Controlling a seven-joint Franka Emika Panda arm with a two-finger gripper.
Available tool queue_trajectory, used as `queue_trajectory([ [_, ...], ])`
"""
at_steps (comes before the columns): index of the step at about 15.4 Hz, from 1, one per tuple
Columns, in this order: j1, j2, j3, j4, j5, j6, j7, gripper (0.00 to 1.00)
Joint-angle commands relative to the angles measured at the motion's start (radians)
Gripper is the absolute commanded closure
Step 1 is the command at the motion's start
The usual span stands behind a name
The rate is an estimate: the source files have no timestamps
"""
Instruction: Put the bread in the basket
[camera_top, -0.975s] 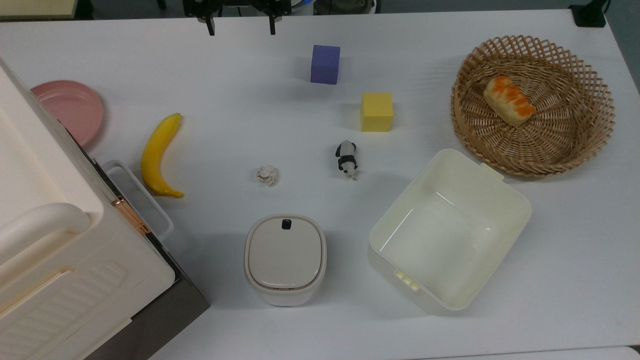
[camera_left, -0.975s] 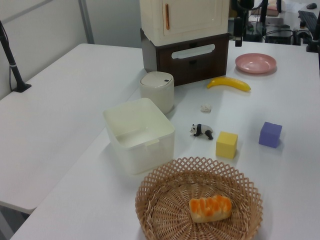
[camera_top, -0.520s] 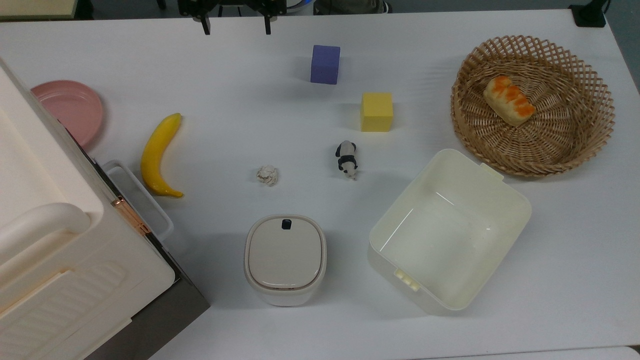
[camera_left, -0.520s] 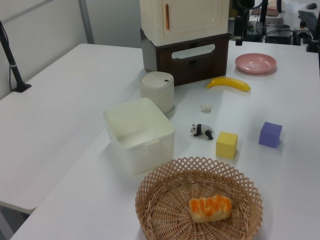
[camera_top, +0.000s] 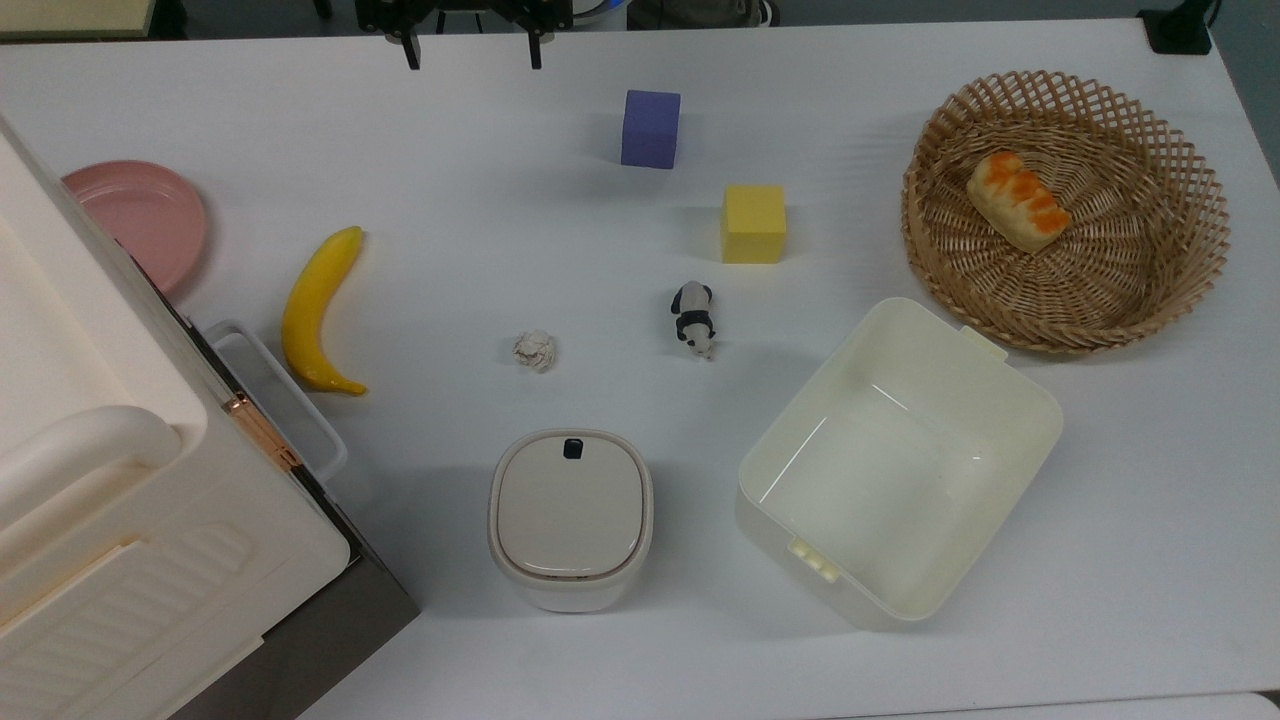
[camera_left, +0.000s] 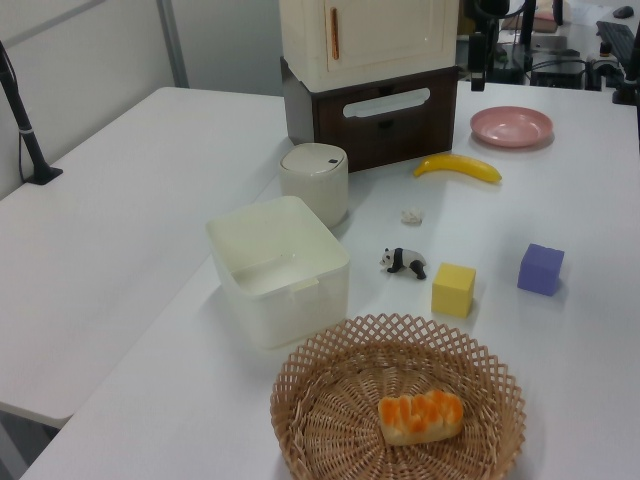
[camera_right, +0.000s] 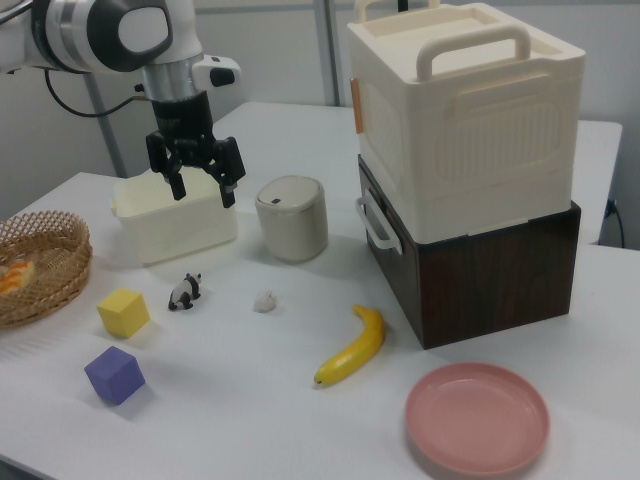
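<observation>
In the left view the bread (camera_left: 421, 416) is the nearest thing: it lies inside the basket (camera_left: 300, 410), on the woven base, a little toward the left view's right, with its long side across the picture. I judge that it is light and probably a little soft, like a foam toy, so a strong squeeze is not needed; the glossy top may be somewhat slippery, while the pale sides look more matte. If it had to be taken again, the best place would be across its short width, at the middle of the two cream sides, because the ends are rounded and could slip out. It looks like a small oblong loaf with pale cream sides and an orange-brown shiny top divided in segments. The basket is round, shallow and tan, with an open lattice rim. Just behind it stand the cream tub (camera_left: 277, 265) and the yellow cube (camera_left: 453, 290), then the small panda figure (camera_left: 404, 262), and farther away the banana (camera_left: 458, 167). The gripper (camera_right: 196, 178) hangs above the table, well apart from the basket, with its two fingers spread and nothing between them. To my judgement the task is already done.
</observation>
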Motion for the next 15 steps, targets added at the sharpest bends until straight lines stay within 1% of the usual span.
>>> queue_trajectory([
  [1, -0.007, -0.014, 0.004, -0.007, -0.006, -0.011, -0.025, 0.00],
  [15, 0.004, -0.008, 0.004, -0.009, -0.012, -0.013, -0.025, 0.00],
])
